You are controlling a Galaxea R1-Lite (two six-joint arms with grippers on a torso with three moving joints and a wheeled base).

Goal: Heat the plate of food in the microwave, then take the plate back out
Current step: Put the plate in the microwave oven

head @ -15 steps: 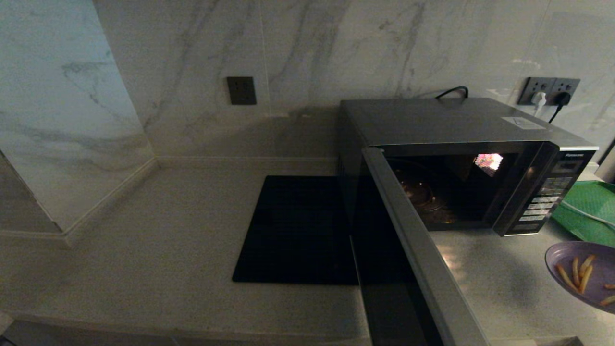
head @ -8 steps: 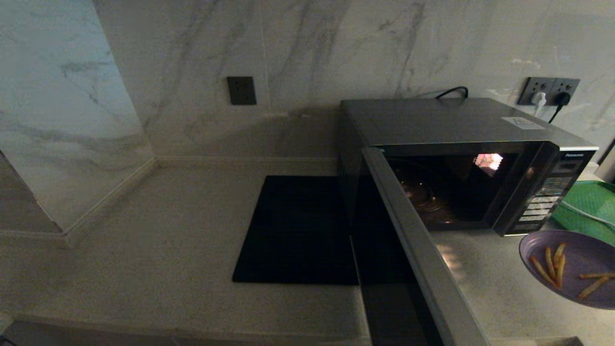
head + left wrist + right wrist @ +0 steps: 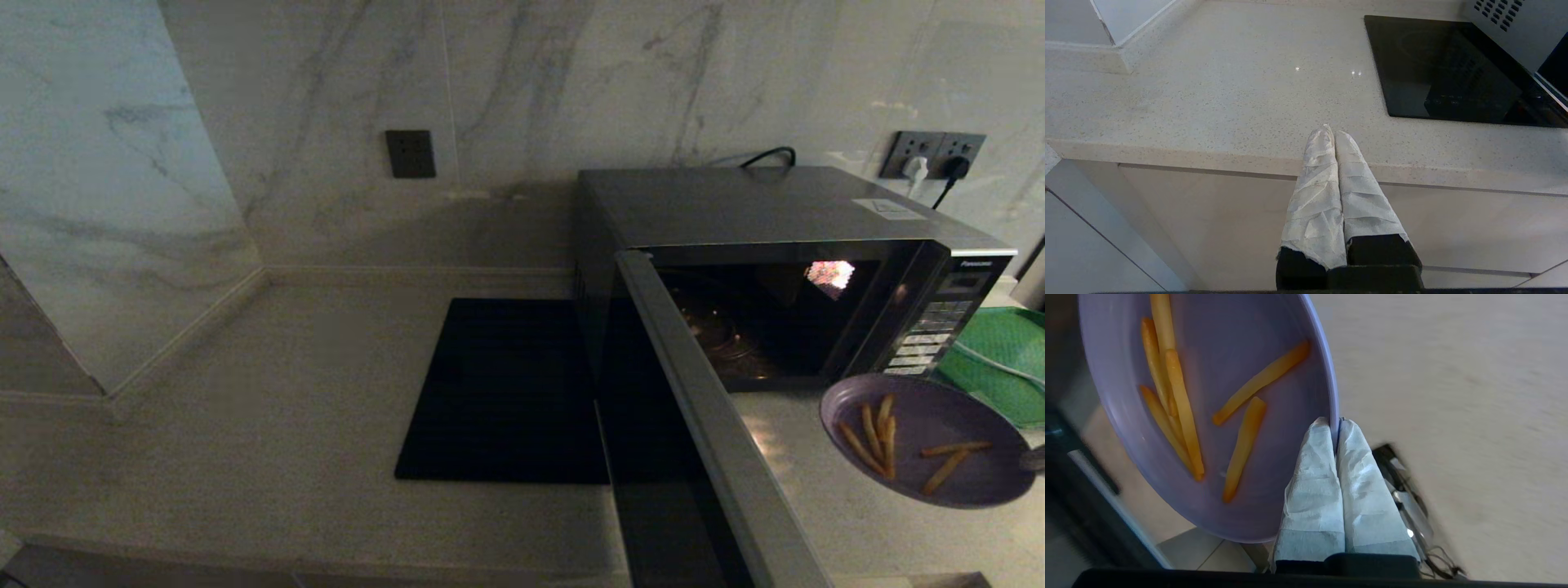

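Observation:
The lilac plate of food (image 3: 927,441) with several fries hangs above the counter, just in front of the microwave's button panel (image 3: 931,343). My right gripper (image 3: 1336,422) is shut on the plate's (image 3: 1216,396) rim, its taped fingers (image 3: 1314,490) pinching the edge. In the head view only a sliver of that gripper shows at the right border. The silver-grey microwave (image 3: 775,212) stands with its door (image 3: 702,425) swung wide open toward me and its cavity (image 3: 759,327) dark and unoccupied. My left gripper (image 3: 1331,132) is shut on nothing, parked low at the counter's front edge.
A flat black square mat (image 3: 506,392) lies on the counter left of the microwave. A green tray (image 3: 1000,359) sits to the right of it, behind the plate. The open door juts out over the counter's front. Wall sockets (image 3: 935,155) are at the back right.
The plate, held by my right gripper, has moved left and slightly up, from the right border toward the microwave's front. The left arm has not moved.

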